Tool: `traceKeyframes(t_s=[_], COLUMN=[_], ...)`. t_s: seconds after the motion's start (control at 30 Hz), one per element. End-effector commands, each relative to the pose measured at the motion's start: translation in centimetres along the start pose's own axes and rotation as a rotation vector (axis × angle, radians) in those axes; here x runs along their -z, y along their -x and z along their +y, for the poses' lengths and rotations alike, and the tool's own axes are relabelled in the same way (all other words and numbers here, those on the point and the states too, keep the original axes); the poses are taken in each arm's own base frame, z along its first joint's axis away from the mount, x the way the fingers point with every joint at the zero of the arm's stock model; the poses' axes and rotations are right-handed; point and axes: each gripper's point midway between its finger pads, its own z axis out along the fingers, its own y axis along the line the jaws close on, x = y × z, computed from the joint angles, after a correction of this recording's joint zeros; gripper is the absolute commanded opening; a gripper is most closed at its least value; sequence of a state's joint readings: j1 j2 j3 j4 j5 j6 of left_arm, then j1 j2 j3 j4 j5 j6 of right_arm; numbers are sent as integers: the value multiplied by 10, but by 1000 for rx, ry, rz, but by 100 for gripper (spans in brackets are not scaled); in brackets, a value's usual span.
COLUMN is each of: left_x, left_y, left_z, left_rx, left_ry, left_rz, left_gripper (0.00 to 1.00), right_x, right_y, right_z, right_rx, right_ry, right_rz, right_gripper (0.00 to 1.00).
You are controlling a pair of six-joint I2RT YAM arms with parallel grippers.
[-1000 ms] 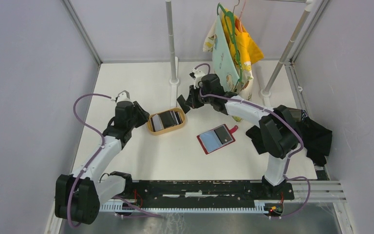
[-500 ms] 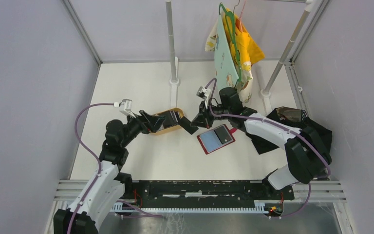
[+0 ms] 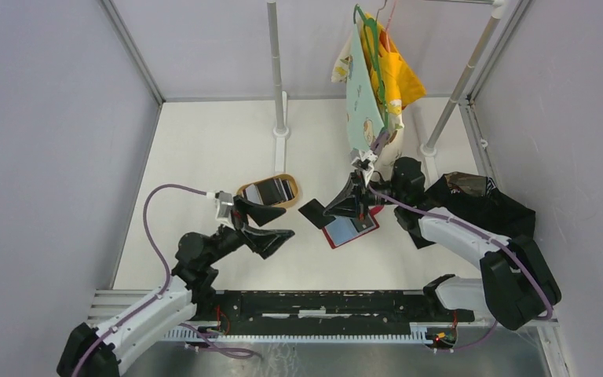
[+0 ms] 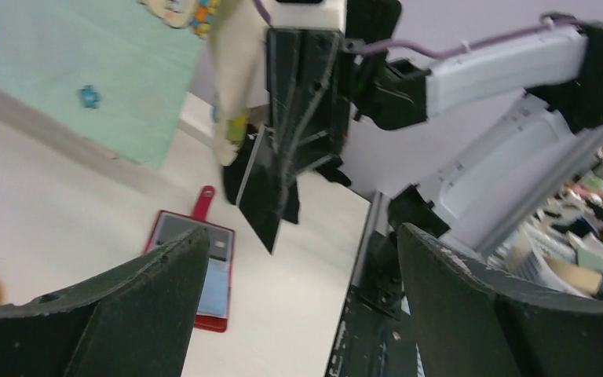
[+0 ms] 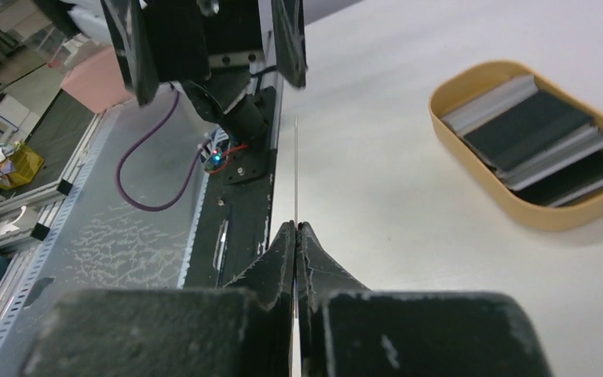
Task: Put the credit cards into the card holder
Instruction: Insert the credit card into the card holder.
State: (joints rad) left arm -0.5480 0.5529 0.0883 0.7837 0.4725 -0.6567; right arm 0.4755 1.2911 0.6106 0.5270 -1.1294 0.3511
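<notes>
Right gripper (image 3: 334, 209) pinching dark card (image 3: 312, 214), raised beside card holder (image 3: 351, 228).
Left gripper (image 3: 281, 223) wide open, empty, near side of tray (image 3: 241, 191) with other cards (image 3: 271, 190).

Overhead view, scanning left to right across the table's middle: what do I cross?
tan tray → dark card pinched by the right end effector → open red card holder → black bundle. The left end effector overlaps the tray, so it is omitted.

Right end effector (image 4: 289, 179) pinches dark card (image 4: 257, 200) beside red wallet (image 4: 215, 276).
</notes>
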Motion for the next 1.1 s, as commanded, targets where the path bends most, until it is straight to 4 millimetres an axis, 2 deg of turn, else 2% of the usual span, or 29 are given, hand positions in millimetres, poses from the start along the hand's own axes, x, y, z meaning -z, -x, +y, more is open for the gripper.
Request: traceKeyframes(t_s=[0.0,0.17,0.3,0.63,0.7,0.73,0.8,0.83,0.87,0.93,1.0,1.07], left_x=[-18,-36,-47,-70,-75,-78,-84,-87,-89,-89,-85,-79], left_y=[9,-6,-5,3,3,2,-4,-8,-13,-20,-26,-32], left_z=[-23,-15,-17,-35,-35,-35,-32,-30,-26,-20,-15,-11], left_rx=[-224,-240,-229,-194,-191,-190,-189,-185,-182,-178,-189,-208], left_ry=[-74,-40,-57,-138,-139,-143,-138,-127,-111,-81,-54,-27], left_rz=[-81,-41,-56,-86,-73,-62,-18,11,43,90,132,188], left_gripper=[93,89,86,72,62,52,16,5,2,2,2,2], right_x=[8,12,13,11,11,10,10,11,11,11,11,15], right_y=[38,45,46,38,37,37,37,38,38,38,36,38], right_z=[35,42,45,38,38,38,38,39,39,35,25,9], right_rx=[147,178,176,138,135,133,137,149,164,224,320,493], right_ry=[110,119,125,119,118,119,120,121,121,114,91,21], right_rz=[-98,-115,-126,-117,-117,-117,-118,-119,-117,-92,-25,69], right_gripper=[0,0,0,0,0,0,0,0,0,10,25,46])
